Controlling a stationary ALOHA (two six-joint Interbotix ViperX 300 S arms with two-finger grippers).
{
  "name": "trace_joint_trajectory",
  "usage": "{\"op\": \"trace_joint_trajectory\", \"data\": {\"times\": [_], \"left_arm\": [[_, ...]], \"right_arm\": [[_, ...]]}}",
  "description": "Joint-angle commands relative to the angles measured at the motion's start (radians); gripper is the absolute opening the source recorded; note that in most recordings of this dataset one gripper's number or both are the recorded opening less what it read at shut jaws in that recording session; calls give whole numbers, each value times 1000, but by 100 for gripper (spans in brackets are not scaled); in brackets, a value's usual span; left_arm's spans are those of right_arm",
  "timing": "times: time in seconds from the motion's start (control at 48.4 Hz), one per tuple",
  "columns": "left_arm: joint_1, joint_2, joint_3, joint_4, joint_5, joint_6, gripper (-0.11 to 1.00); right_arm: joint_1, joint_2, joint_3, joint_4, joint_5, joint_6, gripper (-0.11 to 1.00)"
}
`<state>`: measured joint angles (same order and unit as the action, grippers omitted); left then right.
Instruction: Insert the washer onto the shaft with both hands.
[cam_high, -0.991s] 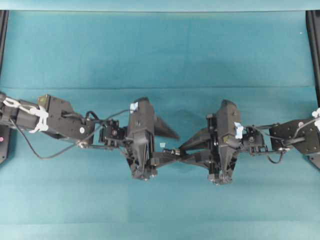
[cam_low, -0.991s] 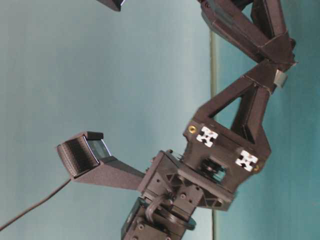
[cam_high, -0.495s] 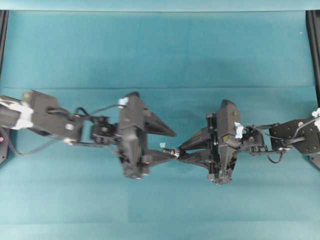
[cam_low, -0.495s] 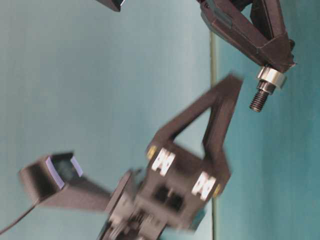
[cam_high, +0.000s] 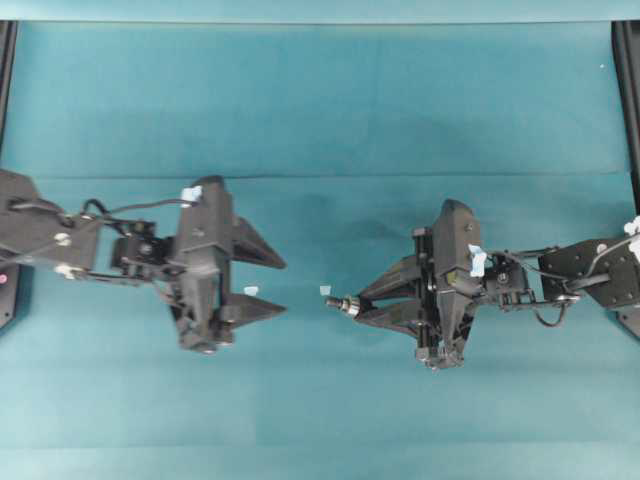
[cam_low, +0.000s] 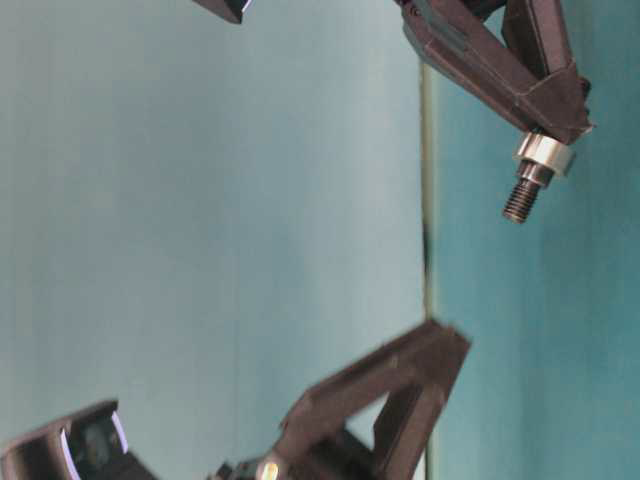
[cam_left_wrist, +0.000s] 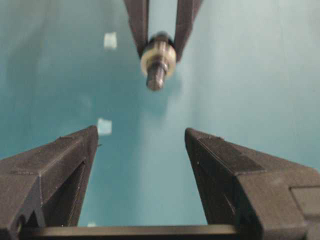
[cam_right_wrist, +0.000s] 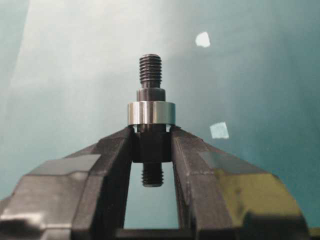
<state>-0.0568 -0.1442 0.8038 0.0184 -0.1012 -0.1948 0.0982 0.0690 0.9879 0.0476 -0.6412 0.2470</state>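
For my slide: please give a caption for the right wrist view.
Right gripper shut on the shaft, silver washer seated on it.

The washer (cam_right_wrist: 151, 113) is bright silvery metal with a smooth, brushed-looking sheen that catches the light. The shaft (cam_right_wrist: 150, 75) it sits on is dark, almost black metal, dull rather than polished, with fine ridged threading at its tip and a smooth plain collar below. The right gripper (cam_right_wrist: 151, 145) and left gripper (cam_left_wrist: 141, 145) look like matt black plastic, faintly grainy, with flat faces on the fingers (cam_left_wrist: 215, 165). Underneath lies a teal table covering (cam_high: 330, 100), soft and matt like cloth, with faint creases. Small pale tape squares (cam_right_wrist: 219, 130) on it look papery and flat.
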Motion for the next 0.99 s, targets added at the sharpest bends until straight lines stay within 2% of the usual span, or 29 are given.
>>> {"op": "trace_joint_trajectory", "data": {"times": [0.0,0.97], "left_arm": [[-2,-34,3,2,14,2,78],[-2,-54,21,2,25,2,78]], "right_arm": [[0,-8,-8,3,0,2,0],[0,-6,-12,2,2,2,0]]}}
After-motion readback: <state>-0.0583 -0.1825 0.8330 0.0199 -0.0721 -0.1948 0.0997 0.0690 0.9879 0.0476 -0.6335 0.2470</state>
